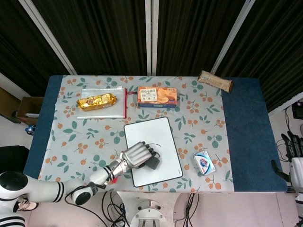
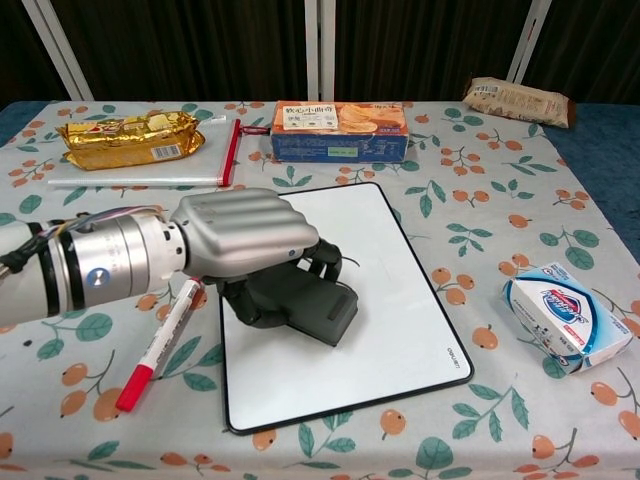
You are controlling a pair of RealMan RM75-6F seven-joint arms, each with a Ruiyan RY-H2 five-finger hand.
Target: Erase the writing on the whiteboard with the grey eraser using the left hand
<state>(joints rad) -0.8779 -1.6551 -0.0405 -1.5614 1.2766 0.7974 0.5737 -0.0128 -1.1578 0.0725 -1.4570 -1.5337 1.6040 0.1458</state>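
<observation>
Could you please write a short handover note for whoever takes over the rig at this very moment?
Left hand: holds the grey eraser, pressed flat on the whiteboard over the middle of the writing.
Right hand: off the table at the far right edge of the head view, fingers apart, holding nothing.
Done: the eraser is picked up and on the board.
Left: a short black stroke shows beside the eraser; whatever lies under it cannot be seen. Wipe until the board is clean.
Nearby: a red-capped marker lies left of the board.
</observation>
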